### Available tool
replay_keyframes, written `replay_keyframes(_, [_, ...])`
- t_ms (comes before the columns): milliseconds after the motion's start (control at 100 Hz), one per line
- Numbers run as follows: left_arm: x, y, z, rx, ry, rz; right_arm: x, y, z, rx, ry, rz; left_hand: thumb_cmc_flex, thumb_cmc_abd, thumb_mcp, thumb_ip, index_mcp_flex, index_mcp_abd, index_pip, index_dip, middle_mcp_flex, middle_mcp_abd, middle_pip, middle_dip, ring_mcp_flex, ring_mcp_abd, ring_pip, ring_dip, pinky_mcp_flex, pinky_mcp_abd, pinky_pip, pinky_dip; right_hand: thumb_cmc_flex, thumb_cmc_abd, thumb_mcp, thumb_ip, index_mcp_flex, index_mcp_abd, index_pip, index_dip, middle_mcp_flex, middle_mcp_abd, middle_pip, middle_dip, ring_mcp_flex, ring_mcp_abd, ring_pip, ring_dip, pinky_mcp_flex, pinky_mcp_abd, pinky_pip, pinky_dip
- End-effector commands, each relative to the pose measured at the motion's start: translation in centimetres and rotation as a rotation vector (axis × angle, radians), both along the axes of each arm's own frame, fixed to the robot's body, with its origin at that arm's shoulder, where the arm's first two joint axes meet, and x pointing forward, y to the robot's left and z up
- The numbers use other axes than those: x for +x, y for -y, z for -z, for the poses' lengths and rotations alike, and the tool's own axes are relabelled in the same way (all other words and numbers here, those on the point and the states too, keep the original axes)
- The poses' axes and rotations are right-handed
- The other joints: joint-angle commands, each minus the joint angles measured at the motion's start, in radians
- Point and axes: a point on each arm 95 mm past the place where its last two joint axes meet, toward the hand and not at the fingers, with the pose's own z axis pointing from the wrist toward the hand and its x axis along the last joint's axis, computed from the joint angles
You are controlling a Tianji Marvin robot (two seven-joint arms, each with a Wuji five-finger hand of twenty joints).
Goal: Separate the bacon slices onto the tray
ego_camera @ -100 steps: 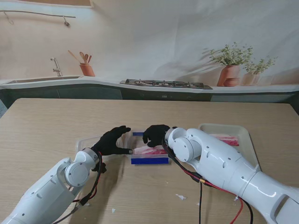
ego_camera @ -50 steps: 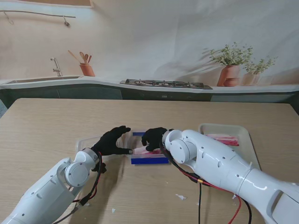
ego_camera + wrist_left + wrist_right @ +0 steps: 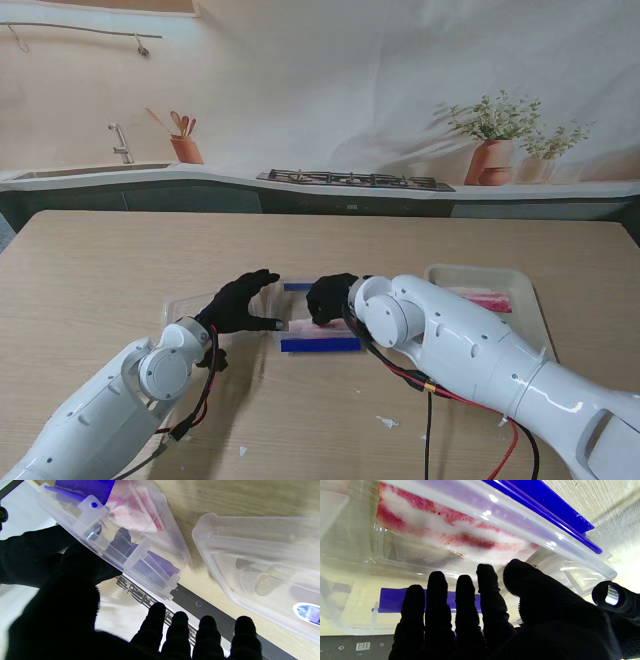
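A clear container (image 3: pixel 320 343) with blue clips sits at the table's middle, holding a slab of pink and white bacon (image 3: pixel 303 325). My right hand (image 3: pixel 330 295) hovers in the container's mouth, open. The right wrist view shows its fingers (image 3: pixel 437 597) stretched out just short of the bacon (image 3: pixel 460 535), thumb close to the forefinger, nothing held. My left hand (image 3: pixel 240 300) is open, fingers spread, its thumb against the container's left end (image 3: pixel 140 562). The white tray (image 3: pixel 527 300) lies at the right with one bacon slice (image 3: pixel 487 300) on it.
The container's clear lid (image 3: pixel 190 300) lies upturned on the table under my left hand, also seen in the left wrist view as a lid (image 3: pixel 262 562) beside the container. Small white scraps (image 3: pixel 386 422) dot the wood nearer to me.
My right hand has slid a little to the left and down toward the bacon, covering more of it. The left hand and the container have stayed put.
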Motion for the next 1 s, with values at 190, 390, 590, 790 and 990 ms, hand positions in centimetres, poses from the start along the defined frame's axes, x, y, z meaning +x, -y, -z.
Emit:
replay_keyframes(190, [-0.09, 0.28, -0.04, -0.002, -0.009, 0.008, -0.82, -0.52, -0.39, 0.011, -0.02, -0.014, -0.018, -0.019, 0.01, 0.031, 0.008, 0.007, -0.011, 0.0, 0.001, -0.028, 0.009, -0.012, -0.027, -0.024, -0.006, 0.017, -0.01, 0.008, -0.043, 0.003, 0.047, -0.017, -0.029, -0.024, 0.065, -0.047, 0.231, 0.007, 0.038, 0.011, 0.041, 0.025, -0.018, 0.033, 0.016, 0.01, -0.028, 0.011, -0.021, 0.027])
replay_keyframes(390, [-0.08, 0.29, -0.03, -0.001, -0.01, 0.009, -1.02, -0.45, -0.6, 0.01, -0.037, -0.016, -0.018, -0.018, 0.01, 0.031, 0.008, 0.007, -0.012, 0.0, 0.002, -0.029, 0.009, -0.011, -0.026, -0.025, -0.005, 0.018, -0.011, 0.008, -0.043, 0.003, 0.037, -0.029, -0.033, -0.024, 0.064, -0.052, 0.27, 0.026, 0.071, 0.028, 0.007, 0.004, 0.033, 0.043, 0.025, 0.012, -0.018, 0.02, -0.021, 0.027])
replay_keyframes(590, [-0.07, 0.28, -0.04, -0.001, -0.01, 0.008, -1.16, -0.45, -0.68, 0.01, -0.043, -0.017, -0.019, -0.016, 0.01, 0.031, 0.007, 0.007, -0.012, 0.0, 0.002, -0.029, 0.009, -0.011, -0.026, -0.025, -0.006, 0.017, -0.011, 0.008, -0.043, 0.003, 0.046, -0.065, -0.011, -0.028, -0.034, -0.102, 0.288, 0.087, 0.163, 0.034, 0.02, -0.004, 0.164, 0.04, 0.085, 0.034, 0.02, 0.036, -0.008, 0.025])
replay_keyframes(790, [-0.07, 0.29, -0.07, 0.0, -0.01, 0.009, -1.16, -0.45, -0.74, 0.013, -0.043, -0.013, -0.019, -0.016, 0.009, 0.031, 0.006, 0.006, -0.012, -0.001, 0.003, -0.029, 0.01, -0.011, -0.027, -0.024, -0.006, 0.017, -0.011, 0.008, -0.043, 0.003, 0.023, -0.075, 0.04, -0.033, -0.076, -0.092, 0.211, 0.106, 0.182, 0.018, 0.085, 0.04, 0.202, 0.032, 0.159, 0.067, 0.043, 0.039, 0.02, 0.026])
replay_keyframes(990, [-0.07, 0.29, -0.1, 0.001, -0.01, 0.009, -1.18, -0.37, -0.69, 0.004, -0.045, -0.02, -0.019, -0.017, 0.01, 0.031, 0.007, 0.006, -0.012, 0.0, 0.003, -0.03, 0.01, -0.011, -0.026, -0.025, -0.006, 0.017, -0.011, 0.008, -0.043, 0.003, -0.029, -0.068, 0.121, 0.058, -0.073, -0.041, -0.104, 0.093, 0.185, -0.008, 0.109, 0.078, 0.225, 0.02, 0.181, 0.079, 0.062, 0.035, 0.037, 0.017])
